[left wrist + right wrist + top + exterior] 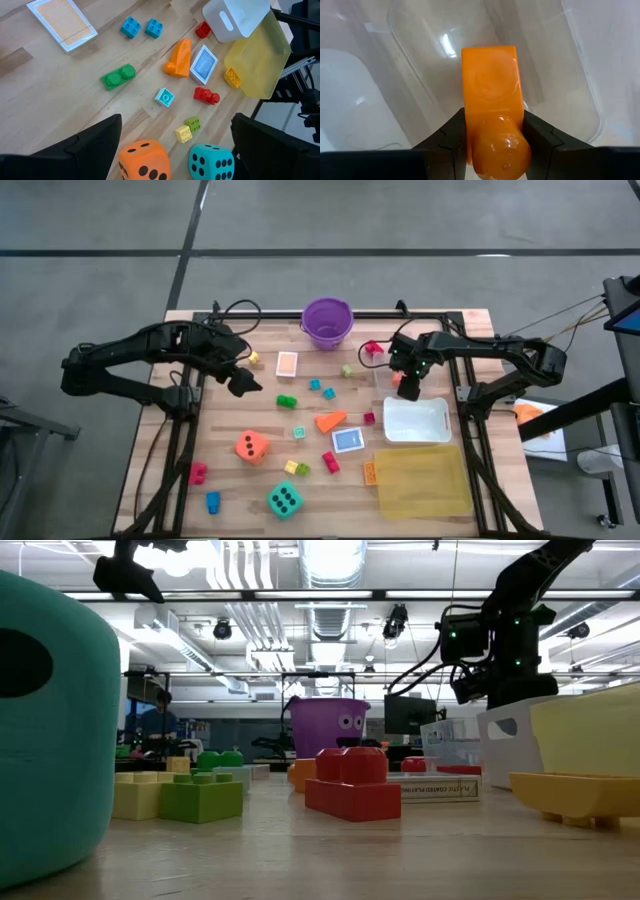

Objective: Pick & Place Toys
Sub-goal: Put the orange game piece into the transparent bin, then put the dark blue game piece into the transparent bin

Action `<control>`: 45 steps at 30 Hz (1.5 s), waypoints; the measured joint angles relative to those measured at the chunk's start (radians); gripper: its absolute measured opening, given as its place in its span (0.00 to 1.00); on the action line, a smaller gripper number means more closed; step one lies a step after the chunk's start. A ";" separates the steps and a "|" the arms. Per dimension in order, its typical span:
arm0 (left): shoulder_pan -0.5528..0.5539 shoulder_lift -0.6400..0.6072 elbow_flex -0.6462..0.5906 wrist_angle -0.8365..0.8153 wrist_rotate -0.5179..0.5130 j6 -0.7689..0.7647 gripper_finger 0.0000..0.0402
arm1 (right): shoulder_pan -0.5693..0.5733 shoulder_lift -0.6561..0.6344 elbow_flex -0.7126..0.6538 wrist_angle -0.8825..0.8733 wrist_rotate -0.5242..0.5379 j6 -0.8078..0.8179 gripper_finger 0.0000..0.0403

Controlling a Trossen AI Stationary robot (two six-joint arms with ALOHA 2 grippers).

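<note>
My right gripper (494, 137) pinches an orange block (492, 95) above the clear tub (560, 75), my left gripper (175, 145) hangs spread over the dice; releasing off-centre could bounce the block outside the tub.

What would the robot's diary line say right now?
right claw: shut on orange toy, over clear tub | left claw: open, above table
</note>
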 joint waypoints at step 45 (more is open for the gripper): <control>0.000 0.000 0.000 0.003 0.010 0.008 0.91 | 0.000 -0.045 0.244 -0.214 -0.024 0.002 0.44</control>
